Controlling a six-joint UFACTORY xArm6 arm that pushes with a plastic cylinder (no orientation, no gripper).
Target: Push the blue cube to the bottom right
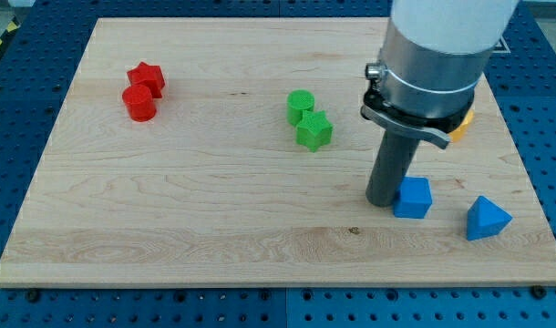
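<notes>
The blue cube [413, 198] sits on the wooden board [214, 210] toward the view's bottom right. My tip [385, 200] rests on the board, touching the cube's left side. A blue triangular block [487, 219] lies just to the cube's right, a small gap apart. The arm's grey body rises above the rod and covers part of the board at the view's upper right.
A red star [148, 76] and a red cylinder [139, 103] sit together at the upper left. A green cylinder [301, 106] and a green star [314, 130] sit near the middle. A yellow block [458, 127] is mostly hidden behind the arm.
</notes>
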